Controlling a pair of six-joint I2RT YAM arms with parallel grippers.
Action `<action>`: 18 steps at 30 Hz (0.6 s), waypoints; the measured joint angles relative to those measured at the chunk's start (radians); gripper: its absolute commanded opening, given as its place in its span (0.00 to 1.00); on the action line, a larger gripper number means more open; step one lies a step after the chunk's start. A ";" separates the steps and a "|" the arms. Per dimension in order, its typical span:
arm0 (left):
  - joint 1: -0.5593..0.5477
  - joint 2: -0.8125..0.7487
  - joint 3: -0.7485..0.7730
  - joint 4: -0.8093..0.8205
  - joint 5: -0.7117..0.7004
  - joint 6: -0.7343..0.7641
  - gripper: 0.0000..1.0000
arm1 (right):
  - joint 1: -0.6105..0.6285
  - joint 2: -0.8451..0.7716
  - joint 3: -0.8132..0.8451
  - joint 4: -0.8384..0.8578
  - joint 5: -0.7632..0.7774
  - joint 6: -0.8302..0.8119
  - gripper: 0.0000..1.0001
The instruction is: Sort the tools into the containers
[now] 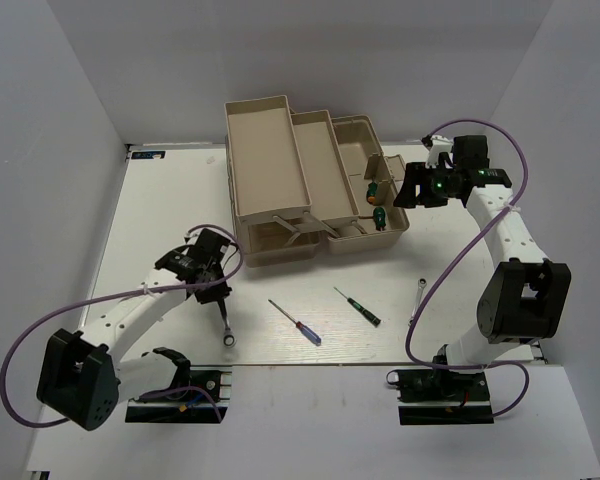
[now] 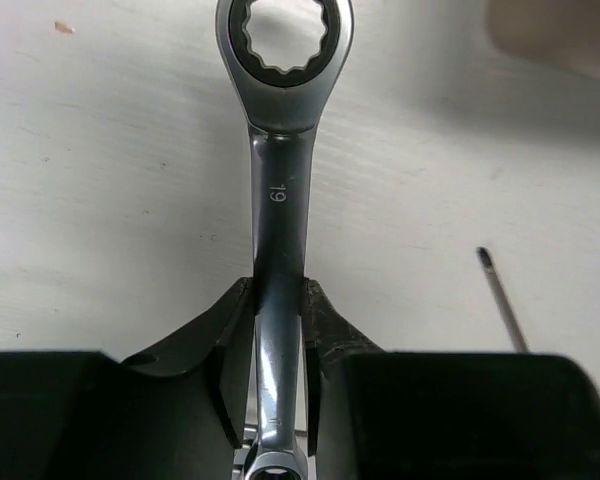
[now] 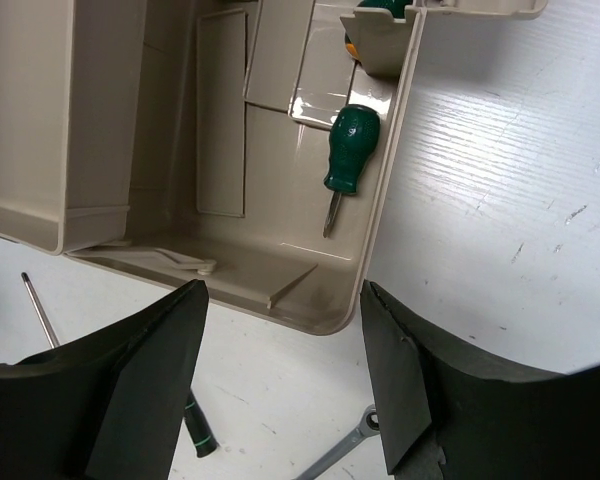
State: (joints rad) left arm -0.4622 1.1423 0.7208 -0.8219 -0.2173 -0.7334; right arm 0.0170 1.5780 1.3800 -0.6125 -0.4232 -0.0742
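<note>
Silver steel fills the left wrist view: a long ring wrench (image 2: 278, 200) stamped 19 is clenched between the fingers of the left tool (image 2: 278, 330), its ring end pointing away over the white desk (image 2: 100, 200). Whether the wrench touches the desk cannot be told. Seen from above, it lies just left of the red-and-blue screwdriver (image 1: 296, 322). Further right on the desk are a thin dark-handled screwdriver (image 1: 357, 306) and a short wrench (image 1: 420, 290). The right tool (image 3: 280, 385) is released, its fingers spread wide around nothing, and hangs over the right corner of the beige toolbox (image 3: 315, 318). A stubby green-handled screwdriver (image 3: 350, 150) lies in the bottom compartment of the toolbox. A second green handle (image 3: 380, 6) shows just beyond it.
</note>
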 measured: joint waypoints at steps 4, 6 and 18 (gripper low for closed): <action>0.000 -0.019 0.070 -0.046 -0.002 -0.001 0.00 | 0.000 0.000 0.000 0.000 -0.005 0.000 0.69; 0.000 -0.027 0.112 -0.077 -0.006 -0.004 0.00 | 0.000 0.000 0.000 0.000 -0.006 0.000 0.69; 0.000 -0.004 0.616 -0.270 -0.119 0.013 0.00 | -0.002 0.000 -0.004 -0.002 -0.007 -0.023 0.69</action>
State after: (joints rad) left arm -0.4622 1.1385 1.3369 -1.0920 -0.3367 -0.7208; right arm 0.0151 1.5780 1.3758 -0.6140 -0.4305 -0.0967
